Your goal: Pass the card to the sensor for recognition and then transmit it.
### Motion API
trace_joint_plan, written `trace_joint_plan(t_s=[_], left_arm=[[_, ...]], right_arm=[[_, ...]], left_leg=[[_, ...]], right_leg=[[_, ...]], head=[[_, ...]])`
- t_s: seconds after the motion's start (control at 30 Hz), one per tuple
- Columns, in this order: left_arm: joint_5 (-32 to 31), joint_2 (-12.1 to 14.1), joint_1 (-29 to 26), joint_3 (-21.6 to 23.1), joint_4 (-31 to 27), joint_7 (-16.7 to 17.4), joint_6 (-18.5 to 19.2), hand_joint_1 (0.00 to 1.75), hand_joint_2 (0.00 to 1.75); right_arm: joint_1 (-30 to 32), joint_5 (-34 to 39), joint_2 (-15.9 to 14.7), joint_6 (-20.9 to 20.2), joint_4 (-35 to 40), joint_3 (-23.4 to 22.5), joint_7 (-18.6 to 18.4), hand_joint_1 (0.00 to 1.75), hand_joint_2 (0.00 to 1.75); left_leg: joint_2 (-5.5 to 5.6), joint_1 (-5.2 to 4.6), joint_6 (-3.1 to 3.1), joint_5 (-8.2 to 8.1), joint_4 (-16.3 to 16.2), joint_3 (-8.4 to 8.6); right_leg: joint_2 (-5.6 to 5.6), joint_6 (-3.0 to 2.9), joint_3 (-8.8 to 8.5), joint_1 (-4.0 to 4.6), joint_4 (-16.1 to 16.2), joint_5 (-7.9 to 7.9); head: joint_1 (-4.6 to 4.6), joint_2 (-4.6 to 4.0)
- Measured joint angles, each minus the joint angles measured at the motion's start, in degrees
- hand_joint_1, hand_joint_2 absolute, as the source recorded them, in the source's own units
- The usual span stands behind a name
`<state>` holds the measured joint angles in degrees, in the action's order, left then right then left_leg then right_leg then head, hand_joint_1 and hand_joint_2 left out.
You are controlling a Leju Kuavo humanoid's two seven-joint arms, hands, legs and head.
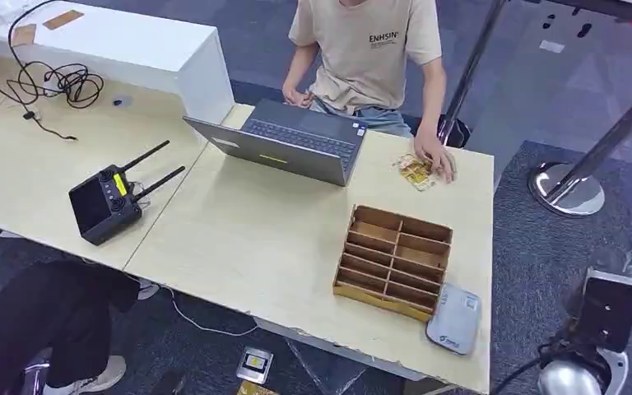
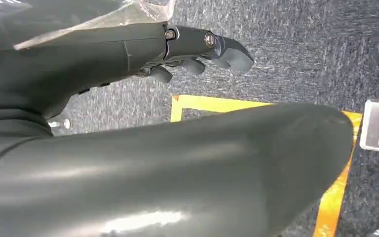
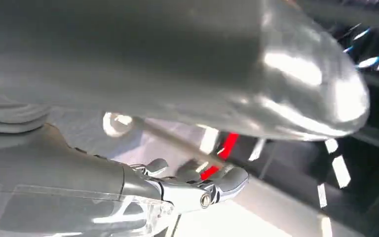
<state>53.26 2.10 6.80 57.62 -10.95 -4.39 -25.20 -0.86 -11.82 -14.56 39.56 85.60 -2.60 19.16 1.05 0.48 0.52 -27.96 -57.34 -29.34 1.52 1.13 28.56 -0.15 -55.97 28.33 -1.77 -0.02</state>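
Close to the camera in the head view, a grey sensor lies flat at the near right corner of the surface, close to the surface's near edge and right edge. Just behind it sits a wooden box with slots, touching or almost touching the sensor. Much bare wood lies to the left of the box, between it and a black remote with two antennas near the left front edge. Farther back an open laptop stands in front of a person in a beige shirt. That person's hand rests on the card, which lies flat near the far right edge of the surface. A white box and a tangle of black cable sit at the far left. In the left wrist view the left robot hand hangs over grey carpet with yellow tape on it; its fingers are open and hold nothing. In the right wrist view the right robot hand is blurry; its fingers look open with nothing in them, near a red strip. The left wrist view shows the floor area, while the head view shows the surface and the card.
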Motion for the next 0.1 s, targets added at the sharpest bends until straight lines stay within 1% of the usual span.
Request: trace_joint_plan(t_s=[0.1], left_arm=[[0.6,0.0,0.0,-0.4,0.0,0.0,-0.1,0.00,0.00]], right_arm=[[-0.5,-0.3,0.5,0.0,-8.0,-3.8,4.2,0.00,0.00]], left_leg=[[0.01,0.00,0.00,0.00,0.0,-0.01]], right_leg=[[0.00,0.00,0.00,0.00,0.0,0.00]], head=[[0.00,0.00]])
